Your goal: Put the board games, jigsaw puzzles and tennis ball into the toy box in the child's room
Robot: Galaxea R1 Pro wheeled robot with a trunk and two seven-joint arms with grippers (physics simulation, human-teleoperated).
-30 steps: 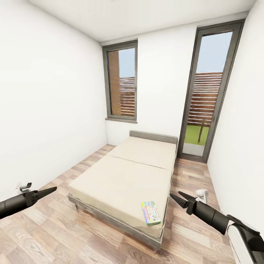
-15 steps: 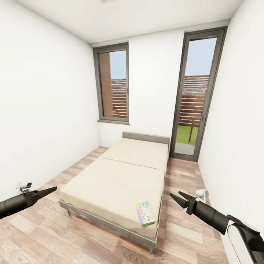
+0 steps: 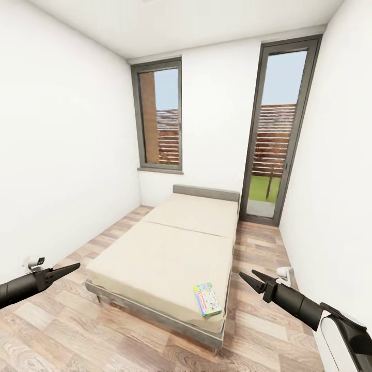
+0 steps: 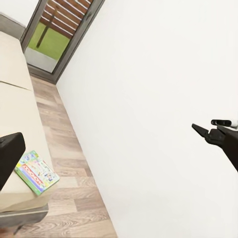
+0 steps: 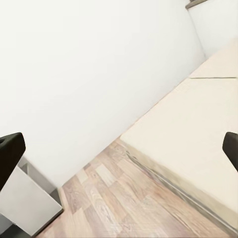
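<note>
On your left, the left gripper [image 3: 72, 268] is held low and forward over the floor [image 3: 77, 315], and its jaws are wide open, with nothing between them. I think you carry it like this because the robot is only driving toward the bed [image 3: 165, 258], so the arm waits out of the way. In the middle, the bed is bare except for one game [image 3: 207, 299], which lies flat near the front corner on your right side, close to the mattress edge. This is probably a good place for you, because it can be reached from the aisle without leaning far. On your right, the right gripper [image 3: 252, 278] is also held forward over the floor, with jaws a little apart and empty. The game is below and to the left of these jaws, near but clearly not touching, and it is well apart from the left gripper. So the right arm seems the natural one for this pick.
</note>
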